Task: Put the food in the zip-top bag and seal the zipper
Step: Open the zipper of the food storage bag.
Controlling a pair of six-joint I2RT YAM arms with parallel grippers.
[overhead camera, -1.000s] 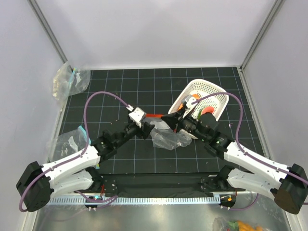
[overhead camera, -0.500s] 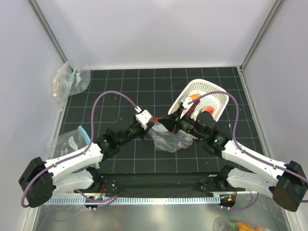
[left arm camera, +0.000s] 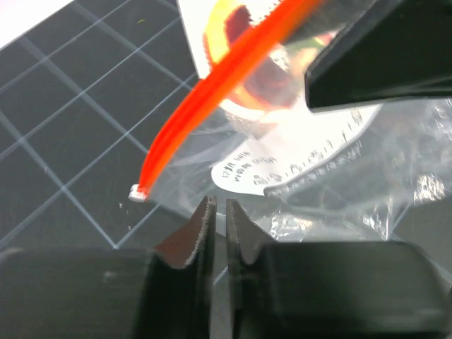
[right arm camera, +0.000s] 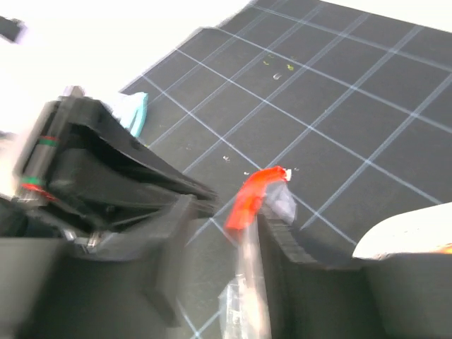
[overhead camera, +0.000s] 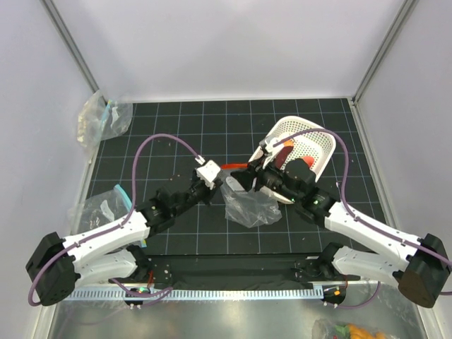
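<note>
The clear zip-top bag (overhead camera: pixel 248 206) hangs crumpled above the black mat between both arms. Its red-orange zipper (overhead camera: pixel 230 167) shows at the top left. My left gripper (left arm camera: pixel 217 207) (overhead camera: pixel 219 186) sits at the bag's left edge with its jaws nearly together; only a thin slit shows, and nothing is seen in it. My right gripper (right arm camera: pixel 226 229) (overhead camera: pixel 244 179) is open around the zipper's end (right arm camera: pixel 251 198), which rests against one finger. Red and orange food (overhead camera: pixel 304 163) lies in the white basket (overhead camera: pixel 319 140). Yellow and dark red pieces (left arm camera: pixel 240 42) blur through the bag; whether they are inside it is unclear.
Two clear bags with teal trim lie at the mat's left side, one far (overhead camera: pixel 104 116) and one near (overhead camera: pixel 102 206). Another bag with orange pieces (overhead camera: pixel 346 330) sits beyond the front rail at the bottom right. The white basket leans just behind my right arm.
My right gripper's jaws have opened from shut. My left gripper has closed from wide open at the bag's left edge. The bag has settled slightly.
</note>
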